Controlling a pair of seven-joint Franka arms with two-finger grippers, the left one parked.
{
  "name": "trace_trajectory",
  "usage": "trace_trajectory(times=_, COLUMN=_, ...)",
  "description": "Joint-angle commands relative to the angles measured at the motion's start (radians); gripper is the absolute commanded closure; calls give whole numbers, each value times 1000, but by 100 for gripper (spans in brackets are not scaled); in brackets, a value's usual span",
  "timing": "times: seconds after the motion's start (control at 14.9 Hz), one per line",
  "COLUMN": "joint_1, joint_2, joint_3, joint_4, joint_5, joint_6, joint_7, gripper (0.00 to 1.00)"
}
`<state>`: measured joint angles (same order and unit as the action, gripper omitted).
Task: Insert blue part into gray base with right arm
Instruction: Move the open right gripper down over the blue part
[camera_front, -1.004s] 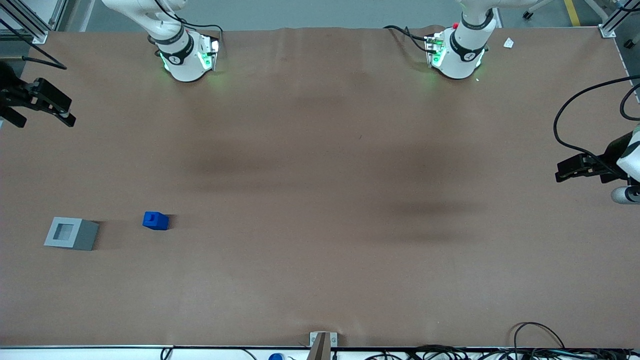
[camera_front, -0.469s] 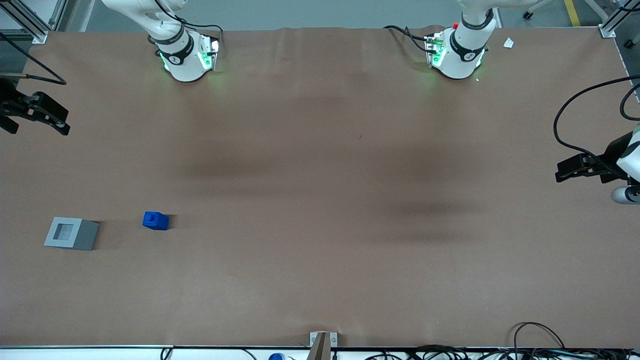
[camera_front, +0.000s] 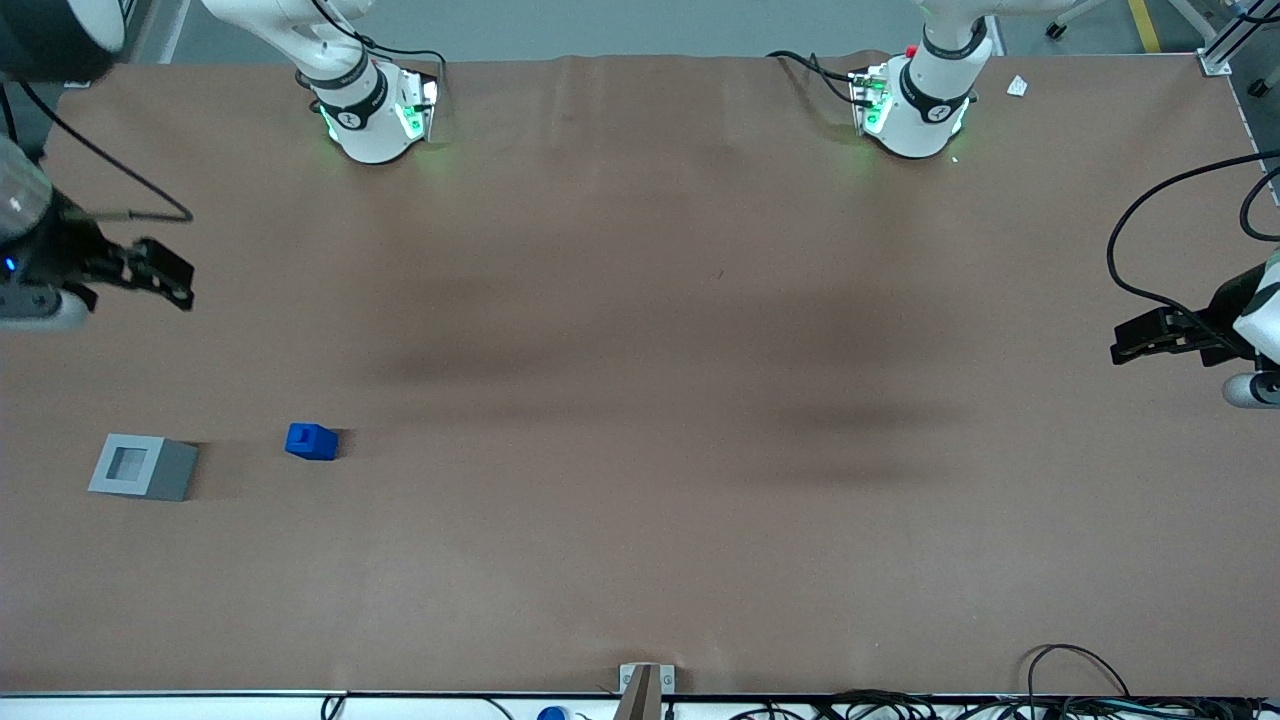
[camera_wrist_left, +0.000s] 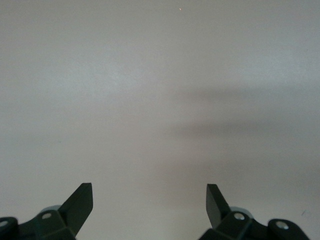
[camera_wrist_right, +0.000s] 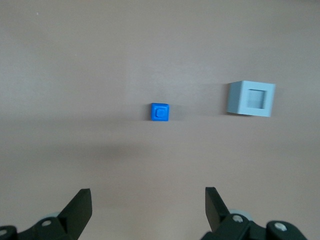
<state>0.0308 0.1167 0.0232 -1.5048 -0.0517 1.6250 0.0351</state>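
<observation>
Spread wide apart and holding nothing, the jaws of the right arm's gripper (camera_front: 165, 275) hang in the air over the brown table (camera_front: 640, 380), at the working arm's end of it. Taking the blue part (camera_front: 311, 441) as the landmark: the gripper sits farther from the front camera than the blue part and well apart from it, touching neither block. In the right wrist view the two dark fingertips (camera_wrist_right: 80, 207) frame open tabletop, with the blue part (camera_wrist_right: 160, 112) ahead of them, roughly centred between them.

The blue part rests on the table with its square stud facing up. Just beside it, a short gap away toward the working arm's end of the table and slightly nearer the front camera, stands the gray base (camera_front: 143, 467), its square recess turned upward and empty. The gray base (camera_wrist_right: 250, 98) and the blue part do not touch
</observation>
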Motion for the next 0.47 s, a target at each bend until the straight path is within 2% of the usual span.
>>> trace_trajectory(times=0.0, joint_1=-92, joint_2=116, joint_3=3, joint_4=15, joint_5=91, joint_6=61, joint_7=5, gripper=0)
trace_trajectory(times=0.27, joint_1=-118, joint_2=267, joint_3=1, joint_4=5, joint_5=87, joint_6=209, joint_7=-8, gripper=0)
trace_trajectory(times=0.4, joint_1=-111, joint_2=284, joint_3=1, joint_4=-92, joint_5=87, joint_6=374, joint_7=-8, gripper=0)
